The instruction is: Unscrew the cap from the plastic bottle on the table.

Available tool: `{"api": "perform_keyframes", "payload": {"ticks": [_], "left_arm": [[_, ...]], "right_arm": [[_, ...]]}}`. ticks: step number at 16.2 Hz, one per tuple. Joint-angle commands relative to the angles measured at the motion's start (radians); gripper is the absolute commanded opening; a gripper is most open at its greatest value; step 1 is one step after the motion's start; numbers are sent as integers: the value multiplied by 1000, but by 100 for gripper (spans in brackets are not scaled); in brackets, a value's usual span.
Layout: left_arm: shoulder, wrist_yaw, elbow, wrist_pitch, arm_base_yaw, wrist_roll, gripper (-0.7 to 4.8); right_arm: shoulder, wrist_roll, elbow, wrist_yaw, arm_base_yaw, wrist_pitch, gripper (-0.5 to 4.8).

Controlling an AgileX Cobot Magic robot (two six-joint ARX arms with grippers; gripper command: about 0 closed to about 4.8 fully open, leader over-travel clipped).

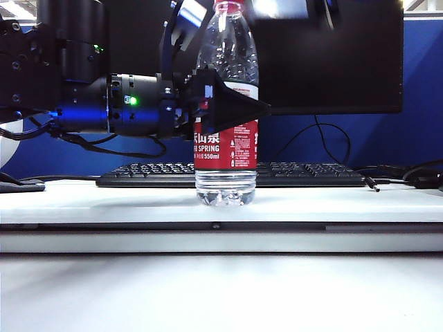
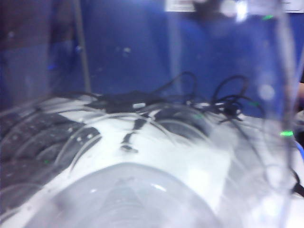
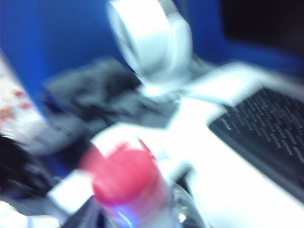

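From the left of the exterior view: reaches in level with the left end effector [image 1: 232, 107], fingers closed against both sides of the plastic bottle [image 1: 226, 149] near the top of the red label. Grips there, most likely, to stop the body turning while the top is worked. Looks straight through the clear ribbed wall [image 2: 142, 199] in the left wrist view, a sign of how close the hold is. Stands upright at centre on the white desk [image 1: 346, 200], just in front of the black keyboard [image 1: 311, 173], with 1 dark monitor [image 1: 325, 55] behind. Carries the cap [image 1: 228, 5] on the neck at the very top of the picture, seemingly not yet off. Shows that cap [image 3: 126, 183] large, red and smeared by motion in the right wrist view, so places the right end effector close above it. Cannot tell whether those fingers are spread or pinching.
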Motion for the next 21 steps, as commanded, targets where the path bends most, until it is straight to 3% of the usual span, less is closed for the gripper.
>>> {"api": "perform_keyframes", "payload": {"ticks": [1,6,10,12,14,15,20,21], "left_arm": [[2,-11,0,-25,2,2,267],[2,-36,0,-25,2,18,267],[2,-56,-1,-25,2,21,267],[2,-61,-1,-25,2,23,267],[2,-79,-1,-25,2,24,267],[2,-78,-1,-25,2,24,267],[2,-77,-1,-25,2,24,267],[2,-78,-1,-25,2,24,267]], "right_arm": [[-30,5,2,101,0,4,235],[-132,13,2,290,37,5,244],[-154,12,2,481,172,4,253],[-155,-25,2,666,265,6,253],[-144,-87,1,935,418,34,257],[-138,-100,1,981,451,35,257],[-97,-118,2,1015,491,-2,252],[-97,-115,2,1008,492,-3,211]]}}
